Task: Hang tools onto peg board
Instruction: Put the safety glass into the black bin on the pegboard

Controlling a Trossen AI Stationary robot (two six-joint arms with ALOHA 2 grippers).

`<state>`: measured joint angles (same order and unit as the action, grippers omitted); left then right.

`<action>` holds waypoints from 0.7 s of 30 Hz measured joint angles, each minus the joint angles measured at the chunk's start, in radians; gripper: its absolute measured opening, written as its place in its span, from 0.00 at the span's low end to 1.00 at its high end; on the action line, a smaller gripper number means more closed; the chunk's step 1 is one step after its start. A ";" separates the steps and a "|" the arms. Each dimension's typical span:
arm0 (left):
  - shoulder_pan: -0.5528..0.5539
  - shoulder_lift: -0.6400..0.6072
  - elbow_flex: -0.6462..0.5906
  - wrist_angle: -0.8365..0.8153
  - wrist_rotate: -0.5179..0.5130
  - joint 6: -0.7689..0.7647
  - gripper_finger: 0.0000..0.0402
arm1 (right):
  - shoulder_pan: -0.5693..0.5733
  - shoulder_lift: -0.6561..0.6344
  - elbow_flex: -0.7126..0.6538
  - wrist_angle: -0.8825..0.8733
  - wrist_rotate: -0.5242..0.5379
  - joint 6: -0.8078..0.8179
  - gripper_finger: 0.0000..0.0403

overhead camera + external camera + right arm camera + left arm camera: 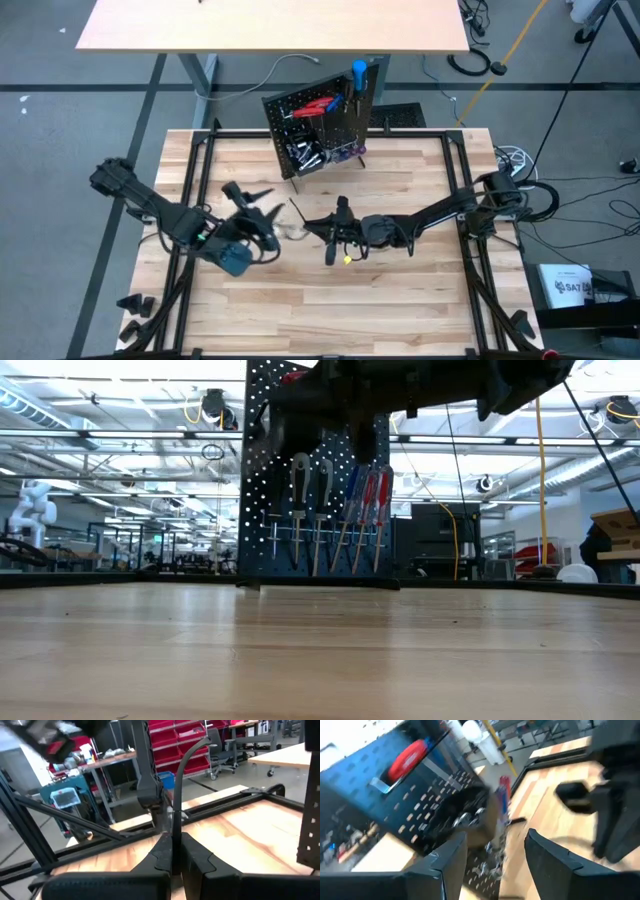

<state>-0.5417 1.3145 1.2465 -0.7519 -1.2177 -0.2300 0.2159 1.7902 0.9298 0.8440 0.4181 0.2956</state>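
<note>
Fingers [451,865] of left gripper [495,865] spread apart facing the peg board [420,800].

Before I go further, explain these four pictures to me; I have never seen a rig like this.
Two dark robot arms work over a wooden table. One camera looks straight down, one sits level with the tabletop, and one rides on each wrist. At the table's far edge stands a black peg board already hung with tools, red and blue handles among them. The left gripper, jaws open, holds nothing. The right gripper, jaws shut, pinches a thin dark piece above mid-table.
</note>
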 joint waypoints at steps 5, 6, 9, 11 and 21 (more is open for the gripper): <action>-0.047 -0.086 0.000 -0.303 -0.024 -0.353 0.50 | -0.001 -0.032 -0.001 -0.033 -0.004 -0.013 0.02; -0.062 -0.104 -0.003 -0.351 -0.025 -0.430 0.50 | -0.004 -0.042 -0.001 -0.051 -0.005 -0.004 0.02; -0.118 -0.146 -0.042 -0.420 -0.026 -0.608 0.50 | -0.018 -0.070 -0.001 -0.120 0.001 0.028 0.02; -0.162 -0.161 -0.094 -0.408 -0.020 -0.690 0.50 | -0.025 -0.083 -0.001 -0.133 0.030 0.028 0.02; -0.371 -0.165 -0.529 -0.169 -0.095 -1.273 0.50 | -0.027 -0.168 -0.001 0.033 0.055 -0.155 0.02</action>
<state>-0.9128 1.1500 0.7178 -0.9207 -1.3129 -1.5032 0.1886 1.6225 0.9287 0.8765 0.4735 0.1405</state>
